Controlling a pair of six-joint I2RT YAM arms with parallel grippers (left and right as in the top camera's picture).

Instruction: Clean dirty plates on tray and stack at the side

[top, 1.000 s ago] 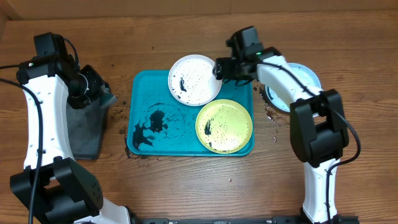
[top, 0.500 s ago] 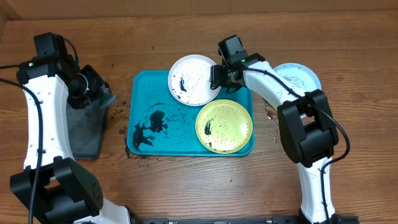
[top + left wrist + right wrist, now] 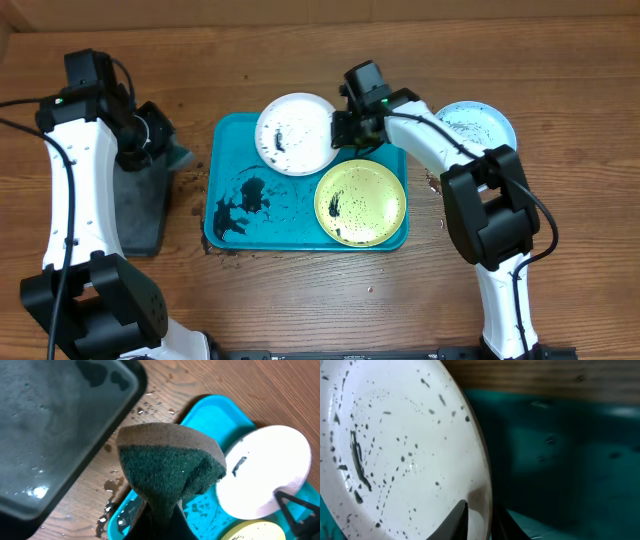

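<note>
- Brown wooden table fills the overhead view. The turquoise tray lies at its middle and a black tray lies to the left.
- Overhead, the white plate overlaps the tray's far rim. The lime-green plate lies flat in the tray's near right part. The light blue plate sits on the bare wood to the right, apart from the tray.
- Only the overhead view shows all three plates and the dark smears on the tray's left floor.
- My right gripper is closing on the white plate's right rim. The right arm reaches in from the right, elbow bent, across the tray's far right corner.
- My right wrist camera adds what the overhead hides. One finger is over the speckled face and the other sits behind the rim. The plate's dots and a long dark streak are sharp, with blurred turquoise beyond.
- My left gripper hangs over the far right part of the black tray, with the arm reaching up from the near left.
- From above, the sponge is barely visible. My left wrist camera shows it plainly: green scouring side facing the camera, tan layer on top, pinched and folded between my fingers.
- That view also shows water drops on the wood between the black tray and the turquoise one, and a wet sheen inside the black tray.
</note>
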